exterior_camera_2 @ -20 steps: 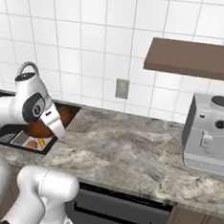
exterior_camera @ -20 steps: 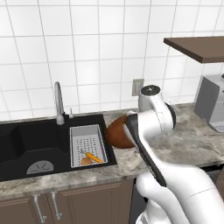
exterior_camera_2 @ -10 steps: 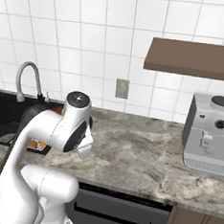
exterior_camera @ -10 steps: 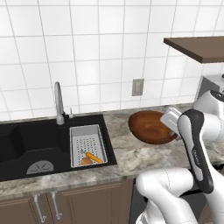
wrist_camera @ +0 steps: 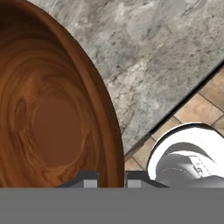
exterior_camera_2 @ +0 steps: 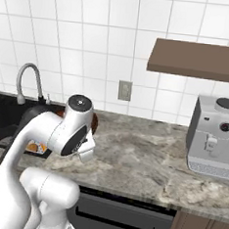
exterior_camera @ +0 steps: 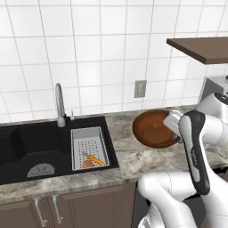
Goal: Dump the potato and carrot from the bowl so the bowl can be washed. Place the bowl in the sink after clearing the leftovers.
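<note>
We see the bowl over the grey marbled counter, to the right of the sink, its hollow tipped toward the left base camera and nothing lying inside it. Whether it touches the counter we cannot tell. In the hand view the bowl takes the whole left side, its reddish-brown rim running down between the two dark fingertips at the bottom, one inside the hollow and one outside. So the hand is clamped on the bowl's rim. In the left base view the hand meets the bowl at its right edge, with the white forearm behind it.

The carrot lies in the grey perforated tray set in the right part of the sink, well apart from the bowl. A small orange-brown lump lies just beside it in the tray; we cannot tell what it is.

The silver faucet stands behind the sink. On the counter's far right, in the right base view, stands a coffee machine under a brown shelf.
</note>
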Robot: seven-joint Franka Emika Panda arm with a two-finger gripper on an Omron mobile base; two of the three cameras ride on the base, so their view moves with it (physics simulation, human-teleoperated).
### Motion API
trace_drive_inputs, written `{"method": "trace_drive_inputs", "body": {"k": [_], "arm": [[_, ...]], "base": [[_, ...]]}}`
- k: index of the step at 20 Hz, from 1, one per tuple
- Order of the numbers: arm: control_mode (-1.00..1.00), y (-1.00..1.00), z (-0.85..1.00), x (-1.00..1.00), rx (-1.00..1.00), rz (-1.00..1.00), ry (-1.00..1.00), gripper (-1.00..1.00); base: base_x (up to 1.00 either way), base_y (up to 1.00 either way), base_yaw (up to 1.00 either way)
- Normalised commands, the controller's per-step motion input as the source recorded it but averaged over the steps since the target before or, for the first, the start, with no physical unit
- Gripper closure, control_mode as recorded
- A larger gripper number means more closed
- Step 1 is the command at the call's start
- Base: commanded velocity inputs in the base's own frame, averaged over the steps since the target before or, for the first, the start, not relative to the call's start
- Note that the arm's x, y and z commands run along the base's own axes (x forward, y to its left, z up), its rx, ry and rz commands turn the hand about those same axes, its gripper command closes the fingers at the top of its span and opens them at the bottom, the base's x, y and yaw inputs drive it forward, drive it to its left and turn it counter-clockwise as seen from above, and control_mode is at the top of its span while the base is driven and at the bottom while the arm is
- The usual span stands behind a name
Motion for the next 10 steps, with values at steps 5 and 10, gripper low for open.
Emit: {"method": "trace_drive_inputs", "body": {"k": [5, 10], "arm": [[1.0, 0.0, -0.01, -0.19, 0.0, 0.0, 0.0, 1.0], [1.0, 0.0, 0.0, 0.0, 0.0, 0.0, 0.0, 1.0]], "base": [[-0.5, 0.04, -0.01], [-0.68, 0.62, -0.03]]}}
